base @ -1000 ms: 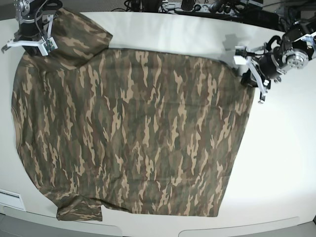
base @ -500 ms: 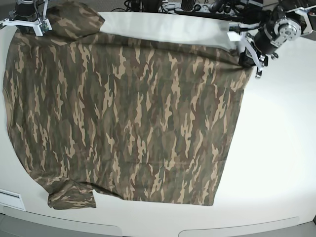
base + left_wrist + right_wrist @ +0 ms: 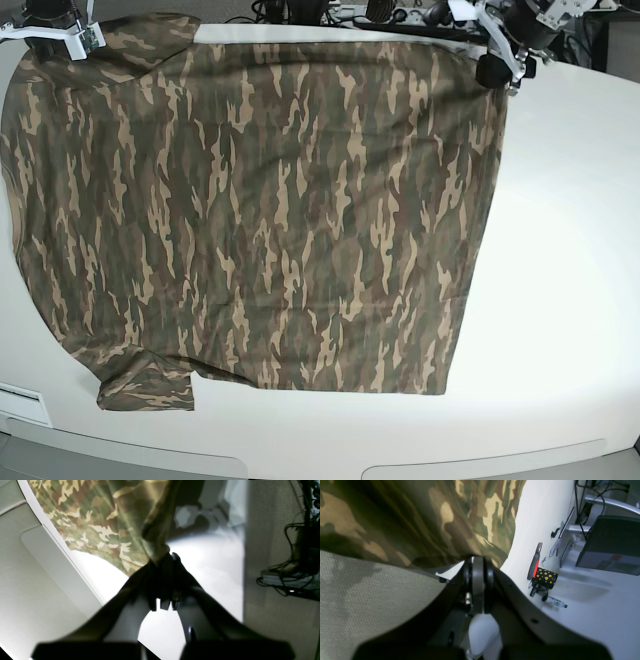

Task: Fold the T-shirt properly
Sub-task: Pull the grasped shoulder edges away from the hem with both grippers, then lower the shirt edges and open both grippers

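Note:
The camouflage T-shirt (image 3: 260, 200) hangs stretched out, held up by its two upper corners, its lower edge and one sleeve (image 3: 145, 385) near the table's front. My left gripper (image 3: 497, 68) at the top right of the base view is shut on the shirt's corner, and the left wrist view shows the bunched cloth (image 3: 155, 532) pinched in the left gripper (image 3: 166, 556). My right gripper (image 3: 55, 35) at the top left is shut on the other corner, and the right wrist view shows the cloth (image 3: 420, 522) clamped in the right gripper (image 3: 477, 558). The collar is not in view.
The white table (image 3: 560, 260) lies bare to the right of the shirt. Cables and equipment (image 3: 380, 12) sit behind the far edge. A black mug with yellow dots (image 3: 543, 577), pliers (image 3: 536, 561) and a small bottle (image 3: 555, 602) lie on the surface in the right wrist view.
Both grippers have moved up and toward the far edge with the shirt's corners. The shirt has lifted and stretched taut, and its lower hem has slid away from the front edge.

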Robot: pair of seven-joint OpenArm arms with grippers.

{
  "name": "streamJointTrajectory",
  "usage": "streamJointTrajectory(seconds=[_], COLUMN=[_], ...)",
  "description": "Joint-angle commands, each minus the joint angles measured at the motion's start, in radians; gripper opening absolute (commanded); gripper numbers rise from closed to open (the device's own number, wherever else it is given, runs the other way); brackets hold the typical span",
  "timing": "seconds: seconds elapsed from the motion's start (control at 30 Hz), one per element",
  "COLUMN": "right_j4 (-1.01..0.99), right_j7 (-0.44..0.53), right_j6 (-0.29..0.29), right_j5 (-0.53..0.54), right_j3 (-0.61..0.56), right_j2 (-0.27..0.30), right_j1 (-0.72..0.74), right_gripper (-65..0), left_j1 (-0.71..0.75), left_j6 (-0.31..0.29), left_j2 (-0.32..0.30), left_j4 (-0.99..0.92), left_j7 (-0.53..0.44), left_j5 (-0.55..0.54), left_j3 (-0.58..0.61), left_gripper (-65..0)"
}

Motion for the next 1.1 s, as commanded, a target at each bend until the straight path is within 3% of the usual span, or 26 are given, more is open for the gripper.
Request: streamJointTrajectory(seconds=[0.0, 0.13, 0.23, 0.5, 0.77, 1.07], right_j4=[0.016, 0.016, 0.014, -0.051, -0.114, -0.235], right_j7=[0.0, 0.023, 0.074, 0.202, 0.242, 0.265], right_j6=[-0.015, -0.043, -0.032, 0.114, 0.244, 0.297], right_j5=[-0.024, -0.102, -0.107, 0.132, 0.312, 0.39], right_j3=[0.008, 0.009, 0.034, 0.19, 0.241, 0.241], right_j2=[0.009, 0.01, 0.014, 0.014, 0.032, 0.034], right_j1=[-0.014, -0.006, 0.009, 0.201, 0.393, 0.535], right_gripper=[-65.0, -65.0, -65.0, -65.0, -65.0, -65.0], left_j1=[0.01, 0.011, -0.017, -0.171, -0.303, -0.307], left_j6=[0.021, 0.024, 0.025, 0.023, 0.023, 0.023], left_j2=[-0.01, -0.002, -0.002, 0.067, 0.132, 0.178], left_j4=[0.018, 0.017, 0.004, -0.063, -0.118, -0.239], left_j7=[0.004, -0.001, -0.037, -0.299, -0.335, -0.42], left_j5=[0.034, 0.069, 0.026, -0.238, -0.376, -0.389], left_j3=[-0.005, -0.024, -0.093, -0.317, -0.348, -0.348], left_gripper=[-65.0, -65.0, -65.0, -65.0, -65.0, -65.0])
